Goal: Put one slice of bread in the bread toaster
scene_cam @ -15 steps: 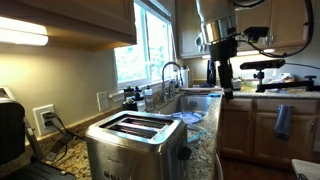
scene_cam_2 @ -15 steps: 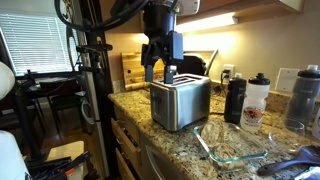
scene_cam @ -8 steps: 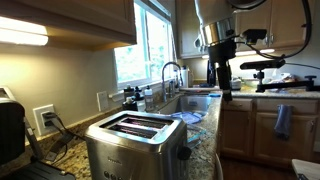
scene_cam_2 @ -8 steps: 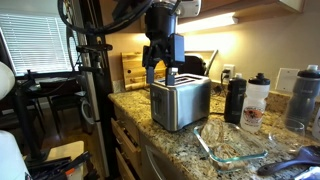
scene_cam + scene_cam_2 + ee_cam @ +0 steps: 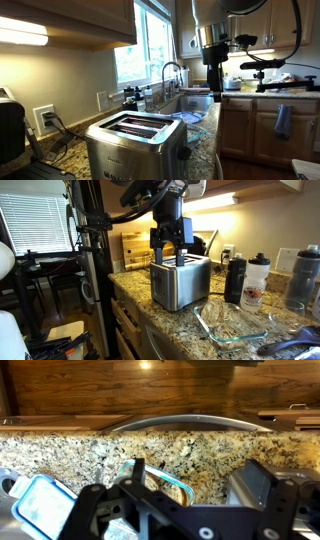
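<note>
The brushed steel bread toaster shows in both exterior views (image 5: 135, 140) (image 5: 180, 282), standing on the granite counter with its two top slots empty. My gripper (image 5: 214, 78) (image 5: 170, 252) hangs above the counter's front edge, to the side of the toaster, fingers pointing down, open and empty. In the wrist view the gripper (image 5: 178, 495) has its dark fingers spread wide over the granite. The slice of bread is not clearly in view. A tan-brown edge shows inside a glass dish (image 5: 148, 472), and I cannot tell whether it is bread.
A glass dish (image 5: 235, 326) lies on the counter beside the toaster. A black bottle (image 5: 235, 278) and two lighter bottles (image 5: 257, 282) stand behind it. A sink with a tap (image 5: 172, 78) sits under the window. A blue-rimmed lid (image 5: 40, 510) lies nearby.
The gripper has shifted slightly sideways. It stays open. The toaster has not moved.
</note>
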Controlling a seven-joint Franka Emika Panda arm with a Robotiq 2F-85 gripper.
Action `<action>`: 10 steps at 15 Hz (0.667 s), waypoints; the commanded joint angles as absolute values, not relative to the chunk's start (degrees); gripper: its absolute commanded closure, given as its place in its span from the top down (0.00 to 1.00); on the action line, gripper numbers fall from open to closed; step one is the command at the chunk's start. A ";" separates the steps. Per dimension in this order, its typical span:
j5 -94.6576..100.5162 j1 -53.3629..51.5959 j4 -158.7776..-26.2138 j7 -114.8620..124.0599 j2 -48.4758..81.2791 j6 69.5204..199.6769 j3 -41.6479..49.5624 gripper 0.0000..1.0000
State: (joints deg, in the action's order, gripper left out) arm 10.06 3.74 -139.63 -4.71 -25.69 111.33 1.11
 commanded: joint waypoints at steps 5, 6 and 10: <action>9.74 3.47 -138.56 -3.44 -22.40 117.97 1.82 1.00; 9.68 3.48 -138.61 -3.27 -21.83 119.25 1.79 1.00; 9.71 3.58 -138.56 -2.23 -19.68 123.49 1.59 1.00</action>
